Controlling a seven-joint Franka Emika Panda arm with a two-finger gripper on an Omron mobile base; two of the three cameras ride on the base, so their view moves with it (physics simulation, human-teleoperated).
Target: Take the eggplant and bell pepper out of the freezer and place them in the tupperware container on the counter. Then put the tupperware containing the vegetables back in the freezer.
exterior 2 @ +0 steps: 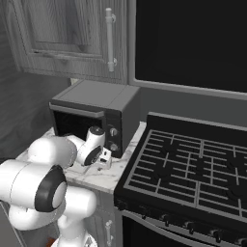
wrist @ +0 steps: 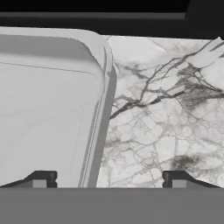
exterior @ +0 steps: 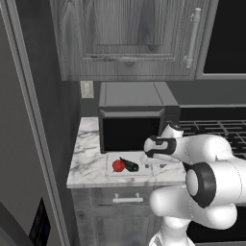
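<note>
Left base view: the white arm [exterior: 206,185] fills the foreground; beyond it, the container [exterior: 111,158] on the counter [exterior: 86,166] holds the pepper [exterior: 118,166] and eggplant [exterior: 129,165].

Hand view: fingertips [wrist: 40,179] spread apart straddle the container's [wrist: 48,109] rim, probably light, stiff, slippery; grip that edge.

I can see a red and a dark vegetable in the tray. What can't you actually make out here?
- Right end of the tupperware container: left base view, hidden behind the gripper.
- Bell pepper and eggplant: right base view, behind the arm.
- Freezer interior: left base view, just its grey door, cut off by the left edge.
- Fingers: hand view, just the tips rise, straddling the container rim.
</note>
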